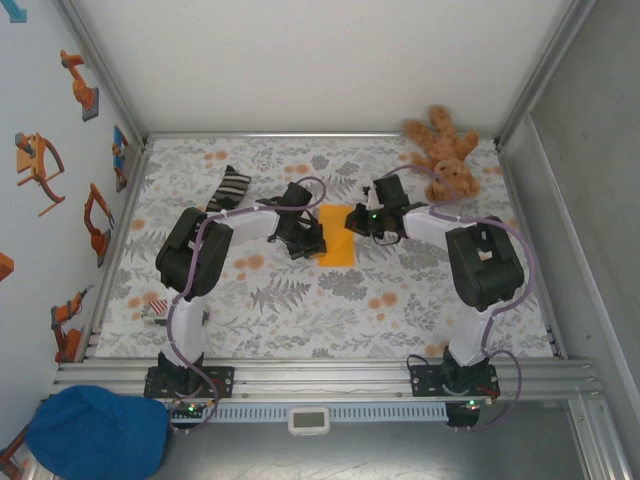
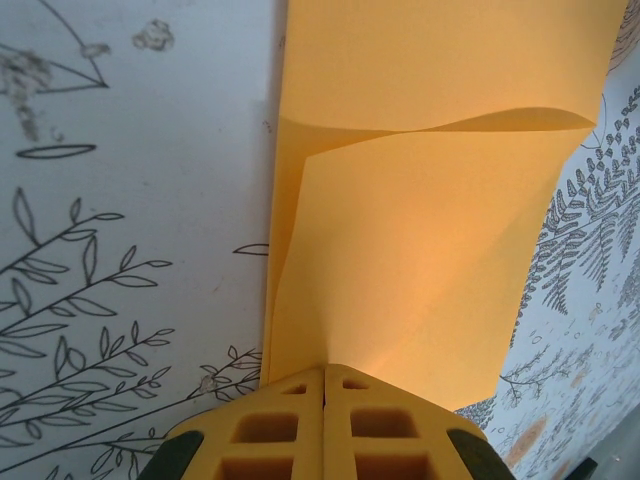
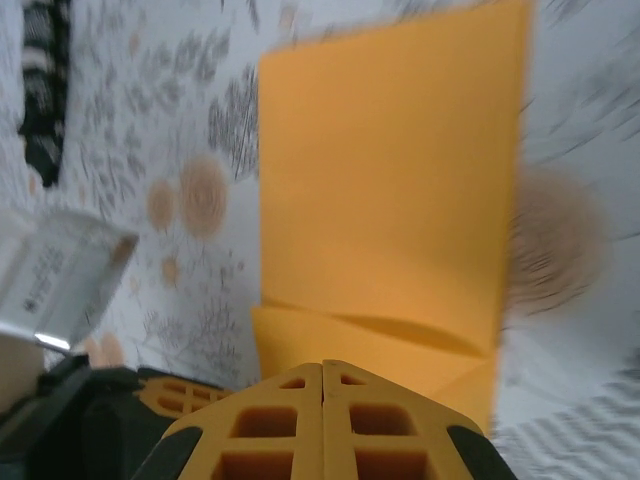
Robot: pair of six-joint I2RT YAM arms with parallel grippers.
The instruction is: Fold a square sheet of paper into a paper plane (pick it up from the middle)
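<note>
The square sheet of paper (image 1: 338,235) is orange-yellow and lies doubled over at the table's middle, between my two grippers. My left gripper (image 1: 312,240) is at its left edge. In the left wrist view its fingers (image 2: 324,370) are shut on the paper (image 2: 420,270), pinching the top layer, whose far edge curls up off the lower layer. My right gripper (image 1: 352,222) is at the right edge. Its fingers (image 3: 322,366) are shut on nothing, above the paper (image 3: 390,180). No paper plane shape is formed.
A brown teddy bear (image 1: 442,150) lies at the back right. The striped black-and-white sock (image 1: 228,188) lies at the back left, beside my left arm. A small striped object (image 1: 155,310) sits near the left rail. A blue cap (image 1: 95,432) rests off the table, front left.
</note>
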